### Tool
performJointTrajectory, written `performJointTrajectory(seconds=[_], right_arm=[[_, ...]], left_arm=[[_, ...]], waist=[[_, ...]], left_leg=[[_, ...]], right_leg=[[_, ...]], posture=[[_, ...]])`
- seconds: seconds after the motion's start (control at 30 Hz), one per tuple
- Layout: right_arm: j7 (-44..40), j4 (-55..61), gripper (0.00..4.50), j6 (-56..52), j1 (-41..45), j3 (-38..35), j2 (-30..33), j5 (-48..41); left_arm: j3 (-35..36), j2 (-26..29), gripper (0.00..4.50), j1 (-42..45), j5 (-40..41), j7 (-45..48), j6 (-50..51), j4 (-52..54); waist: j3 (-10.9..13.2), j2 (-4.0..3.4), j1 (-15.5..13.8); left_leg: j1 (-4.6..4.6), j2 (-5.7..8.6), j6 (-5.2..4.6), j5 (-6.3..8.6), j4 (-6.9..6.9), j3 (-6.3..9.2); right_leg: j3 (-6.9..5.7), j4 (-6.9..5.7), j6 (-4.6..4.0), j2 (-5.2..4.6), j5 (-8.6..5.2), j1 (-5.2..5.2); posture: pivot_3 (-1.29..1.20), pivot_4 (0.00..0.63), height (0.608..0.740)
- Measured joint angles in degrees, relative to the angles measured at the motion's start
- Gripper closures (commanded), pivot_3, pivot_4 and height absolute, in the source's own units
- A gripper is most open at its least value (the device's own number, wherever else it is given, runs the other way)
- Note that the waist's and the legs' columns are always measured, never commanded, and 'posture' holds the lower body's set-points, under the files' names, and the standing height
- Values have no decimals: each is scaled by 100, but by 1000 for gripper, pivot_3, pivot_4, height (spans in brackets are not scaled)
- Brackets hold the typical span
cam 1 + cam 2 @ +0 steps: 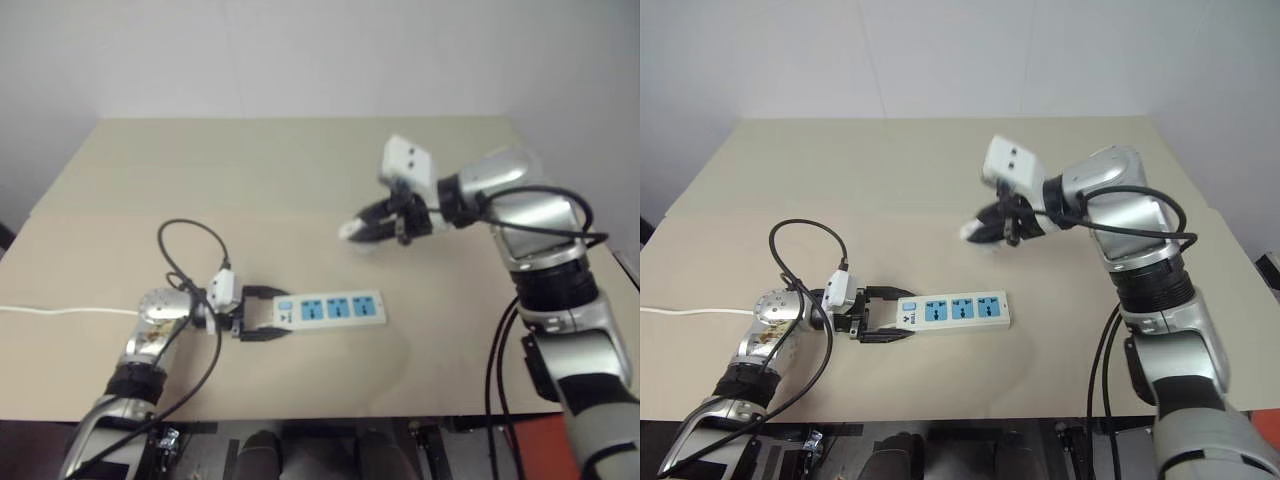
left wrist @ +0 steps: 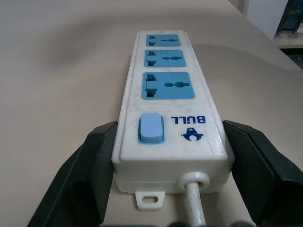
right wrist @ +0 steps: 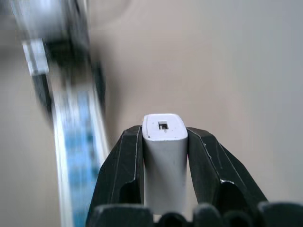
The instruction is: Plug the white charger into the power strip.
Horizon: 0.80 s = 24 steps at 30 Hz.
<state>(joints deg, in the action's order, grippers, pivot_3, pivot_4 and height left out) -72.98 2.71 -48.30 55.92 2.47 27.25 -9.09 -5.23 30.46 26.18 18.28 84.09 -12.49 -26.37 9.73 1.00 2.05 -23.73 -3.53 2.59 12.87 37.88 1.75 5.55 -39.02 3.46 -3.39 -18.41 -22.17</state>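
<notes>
The power strip [image 1: 334, 309] lies flat near the table's front edge, a white bar with three blue sockets [image 2: 167, 85] and a blue switch [image 2: 151, 128]. My left gripper [image 1: 262, 315] is shut on its switch end, one black finger [image 2: 92, 161] on each long side, with the cord [image 2: 195, 203] running back between them. My right gripper [image 1: 368, 228] hangs in the air above and behind the strip, pointing left. It is shut on the white charger [image 3: 164, 156], a small white block whose end with a small port [image 3: 163, 125] sticks out past the fingertips.
The beige table [image 1: 280, 170] carries a thin white cord [image 1: 60, 311] running off its left edge and a black cable loop [image 1: 190, 245] by my left wrist. The table's front edge is just below the strip.
</notes>
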Motion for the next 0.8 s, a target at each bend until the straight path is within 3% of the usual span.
performJointTrajectory(seconds=[0.2, 0.4, 0.8], right_arm=[[989, 395, 3367, -488, -1361, -1201, -1338, -1548], [1594, 530, 3367, -123, -2201, -1147, -1977, -1992], [1359, 186, 3367, 1984, -2960, 18, -1762, -1582]], left_arm=[[-28, 110, 1295, 22, 0, 80, 158, 53], [-57, 113, 1295, 94, -34, 109, 139, -16], [-56, 117, 1295, 94, -36, 107, 120, -21]], waist=[[-6, 10, 20], [-6, 10, 33], [-6, 10, 37]], left_leg=[[0, 1, 0, 0, 0, 1], [0, 1, 0, 0, -1, 1], [1, 1, 0, 0, -1, 0]], right_leg=[[1, -7, 0, 0, 0, -5], [1, -6, 0, 0, 0, -4], [1, -3, 1, 1, 0, -3]], posture=[[0, 150, 740], [0, 150, 740], [0, 150, 740]])
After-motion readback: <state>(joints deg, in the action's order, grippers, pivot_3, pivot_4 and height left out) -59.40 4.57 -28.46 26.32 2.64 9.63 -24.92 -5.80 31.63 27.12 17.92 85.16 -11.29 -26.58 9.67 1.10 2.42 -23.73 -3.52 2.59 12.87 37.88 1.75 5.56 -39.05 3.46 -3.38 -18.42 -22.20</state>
